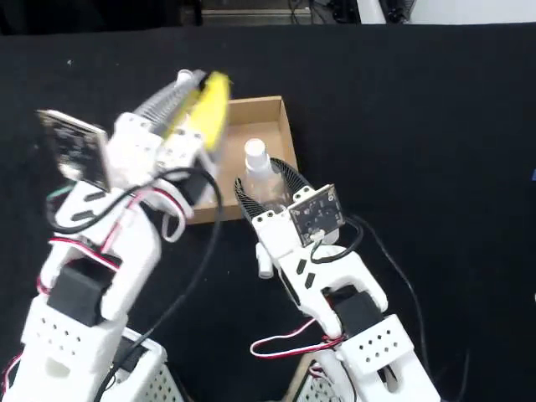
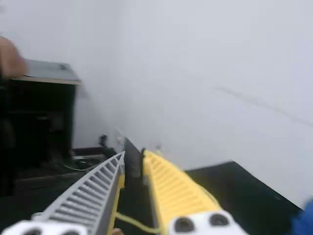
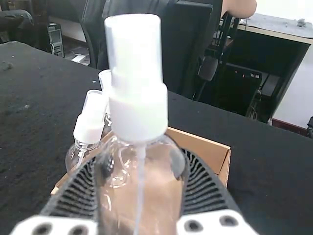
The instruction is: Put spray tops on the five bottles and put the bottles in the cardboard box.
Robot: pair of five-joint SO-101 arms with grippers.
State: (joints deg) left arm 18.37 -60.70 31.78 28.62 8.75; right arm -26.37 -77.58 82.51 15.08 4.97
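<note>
My right gripper [image 1: 261, 177] is shut on a clear bottle [image 3: 139, 186] with a white spray top [image 3: 134, 78], held upright at the near right edge of the cardboard box [image 1: 270, 113]. In the right wrist view, two more capped bottles [image 3: 89, 134] stand in the box [image 3: 215, 147] behind the held one. My left gripper [image 1: 205, 84], with one grey and one yellow finger, is raised over the box's left side and tilted upward. In the left wrist view it [image 2: 133, 155] points at a white wall, shut with nothing in it.
A black cloth [image 1: 419, 126] covers the table, with free room to the right of the box. Cables [image 1: 201, 268] trail between the two arm bases. A dark chair and a desk [image 3: 234, 73] stand beyond the table's far edge.
</note>
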